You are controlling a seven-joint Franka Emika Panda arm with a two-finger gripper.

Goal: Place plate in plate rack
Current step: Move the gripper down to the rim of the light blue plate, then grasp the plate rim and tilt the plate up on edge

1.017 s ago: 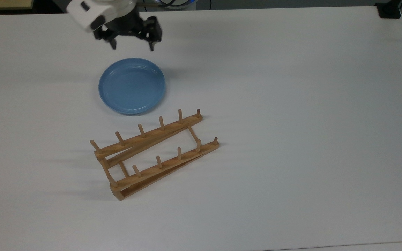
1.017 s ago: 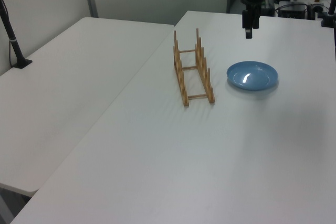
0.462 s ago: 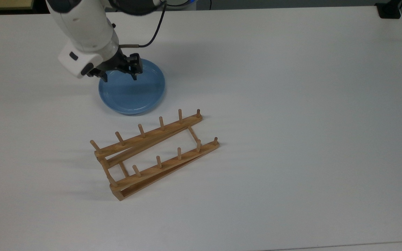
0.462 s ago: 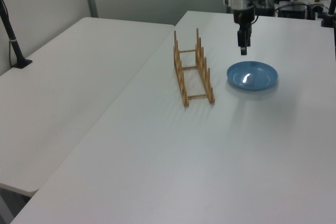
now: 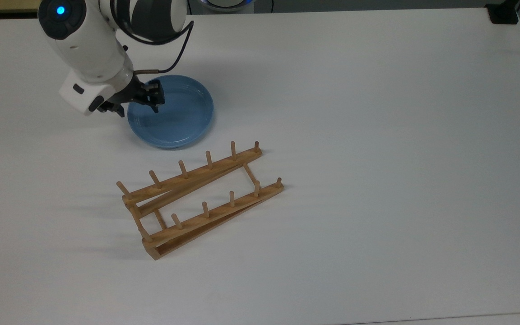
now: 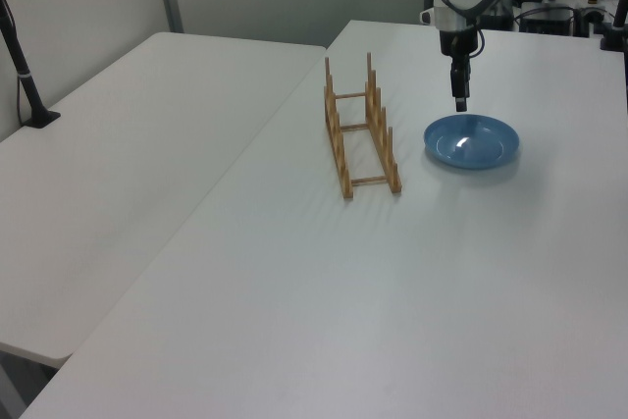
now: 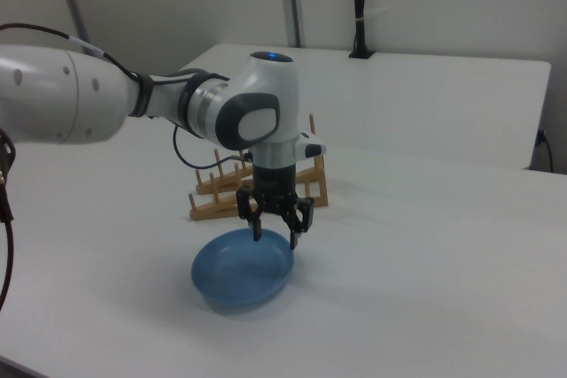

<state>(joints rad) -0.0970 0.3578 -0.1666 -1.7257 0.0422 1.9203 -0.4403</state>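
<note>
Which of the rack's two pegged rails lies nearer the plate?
The rail higher up in the top view: its middle pegs stand just below the plate, while the other rail lies beyond it.

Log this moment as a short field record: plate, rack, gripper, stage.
plate: light-blue plate, flat on the white table, not in the rack
plate rack: wooden plate rack, no plate in it, apart from the plate
gripper: gripper with jaws open, above the plate's rim at the top view's left
stage: plate not yet grasped
</note>
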